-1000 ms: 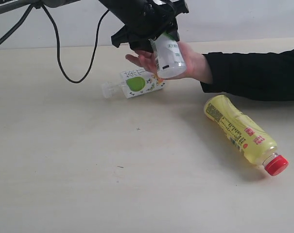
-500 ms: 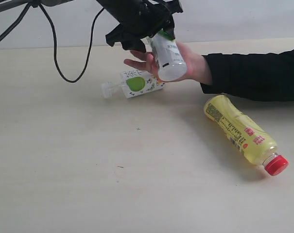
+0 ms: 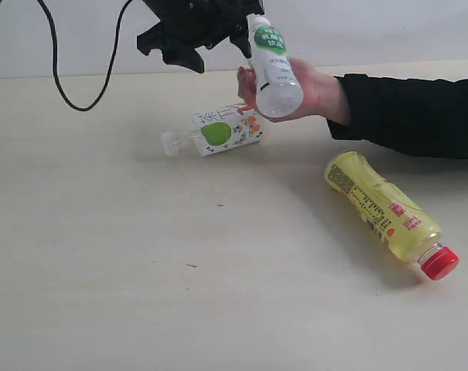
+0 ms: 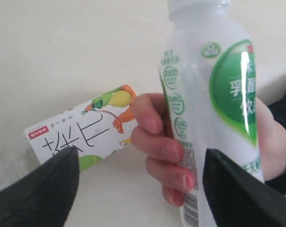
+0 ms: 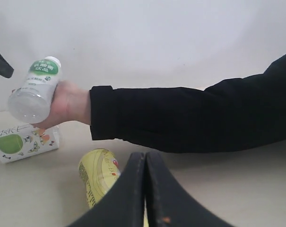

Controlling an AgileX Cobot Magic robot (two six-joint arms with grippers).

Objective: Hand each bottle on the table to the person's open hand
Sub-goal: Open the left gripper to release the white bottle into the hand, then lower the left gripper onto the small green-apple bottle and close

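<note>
The person's hand (image 3: 315, 91) grips the white bottle with the green label (image 3: 272, 66), held tilted above the table (image 3: 141, 270). My left gripper (image 3: 206, 46) hangs open just left of that bottle, its fingers clear of it; in the left wrist view the left gripper (image 4: 143, 189) has the white bottle (image 4: 213, 104) and the hand (image 4: 157, 142) in front of it. The small green-apple bottle (image 3: 218, 130) lies below the hand. The yellow bottle with the red cap (image 3: 384, 210) lies at the right. My right gripper (image 5: 145, 161) is shut and empty, short of the yellow bottle (image 5: 98, 177). The clear red-label bottle is out of view.
The person's black sleeve (image 3: 411, 116) stretches in from the right edge over the back of the table. A black cable (image 3: 71, 85) hangs down at the back left. A pale wall runs behind the table.
My left gripper opened, let go of the white bottle and drew up and to the left. The hand closed round the bottle and lifted it slightly.
</note>
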